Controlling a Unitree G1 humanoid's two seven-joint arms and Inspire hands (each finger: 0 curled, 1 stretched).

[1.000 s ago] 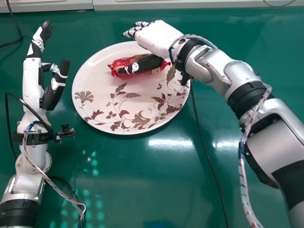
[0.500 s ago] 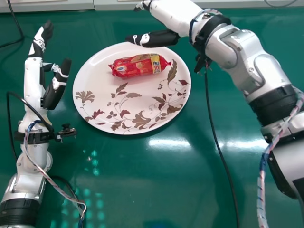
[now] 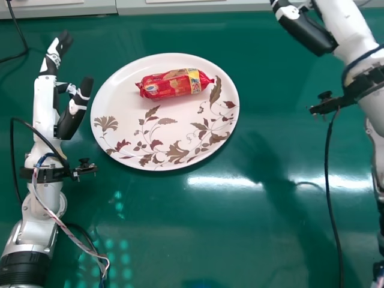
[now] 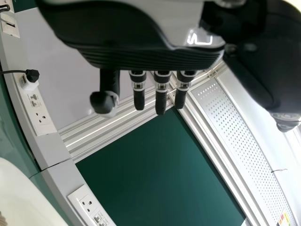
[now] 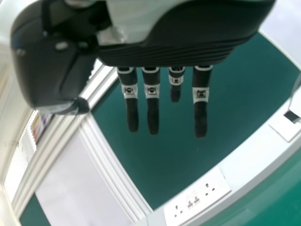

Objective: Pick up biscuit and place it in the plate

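At the near side of the desk (image 3: 198, 240), a black cable (image 3: 333, 222) is trailing down from the right wrist; were that arm to sweep back across, the cable could be snagging the plate's rim and dragging it. Further in, on the left, the left hand (image 3: 44, 99) is hovering idle just beside the plate, its fingers and thumb apart with nothing between them; a careless dip inward could be shoving the plate over the glossy surface. The plate (image 3: 120, 99) is sitting flat, and the red biscuit packet (image 3: 168, 84) is resting wholly inside it, on its side in the far half, touching neither hand. The job looks done. Being rounded, the packet could be rolling toward the rim if the plate were bumped, though nothing is pressing on it. Beyond the plate and well off to the right, the right hand (image 3: 303, 30) is hanging with its fingers straight and its thumb apart, holding nothing; its likeliest mistake is returning low for a needless second grasp and knocking the packet out.
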